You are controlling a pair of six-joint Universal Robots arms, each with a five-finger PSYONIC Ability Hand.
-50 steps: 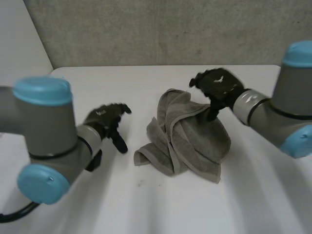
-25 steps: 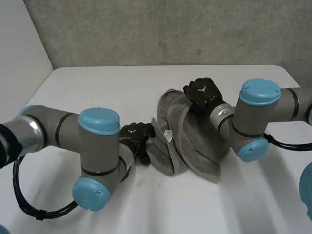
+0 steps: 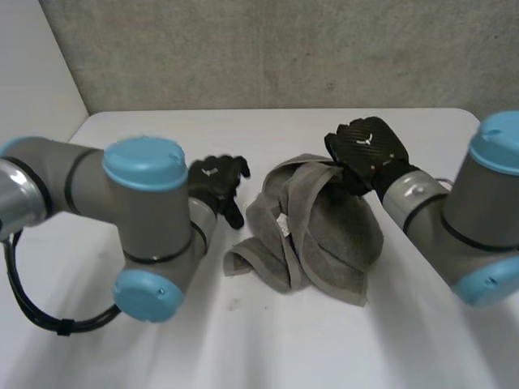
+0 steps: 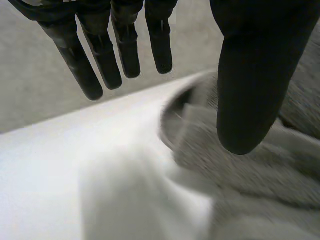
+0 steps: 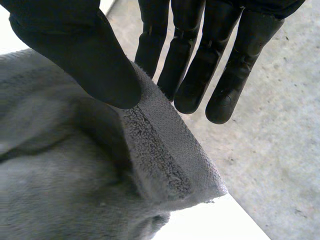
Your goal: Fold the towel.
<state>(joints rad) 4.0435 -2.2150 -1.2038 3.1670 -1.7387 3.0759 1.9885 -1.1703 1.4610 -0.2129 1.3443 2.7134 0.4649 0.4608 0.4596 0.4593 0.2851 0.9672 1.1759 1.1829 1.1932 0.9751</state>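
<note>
1. White worktop [image 3: 365, 348], grey rough wall [image 3: 243, 49] behind. The towel [image 3: 312, 235] lies mid-worktop as a crumpled heap, with no fold made yet.
2. Left side: half a second ago the left robot hand [image 3: 217, 174] was down at the heap's near-left edge. It has pulled back and now sits just beside the towel's left side. Fingers [image 4: 102, 55] are straight, thumb apart, holding nothing.
3. Right side: the right robot hand [image 3: 369, 146] has shifted from on top of the heap to its far-right edge. The hemmed edge is pinched between thumb [image 5: 75, 45] and straight fingers, and that piece is raised off the worktop.
4. The heap's outline has barely changed. The white tag [image 3: 281, 220] is in the same spot.
5. My read: this is the spreading-out stage. One grip is set, and the left needs its own edge or corner before any fold.
6. Hidden:
   - I can't tell which corner the right one holds; the other corners are buried in the folds.
   - The left arm [image 3: 146, 211] blocks the worktop behind it.
   - I can't tell whether the left thumb touches the cloth.
</note>
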